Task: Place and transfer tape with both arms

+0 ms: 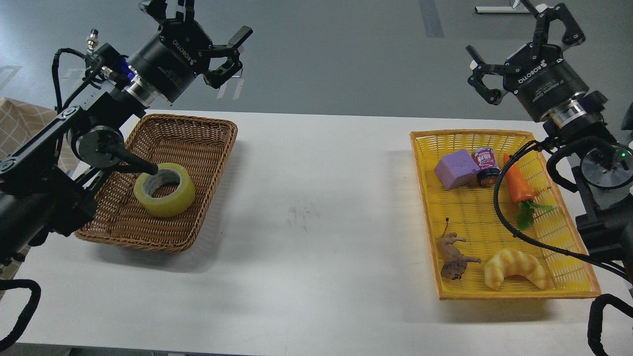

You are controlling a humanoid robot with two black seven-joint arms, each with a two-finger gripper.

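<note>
Tape (164, 195): one wide roll, translucent yellowish film on a grey-white core. It lies flat on its side, core opening facing up, in the brown wicker basket (198, 143) at the left of the table, toward the basket's near half. The roll's left edge is partly covered by an arm link, so contact there cannot be confirmed.

Left gripper (210, 34): raised at the far left, fingers spread, holding nothing.

Right gripper (517, 37): raised at the far right, fingers spread, holding nothing.
</note>
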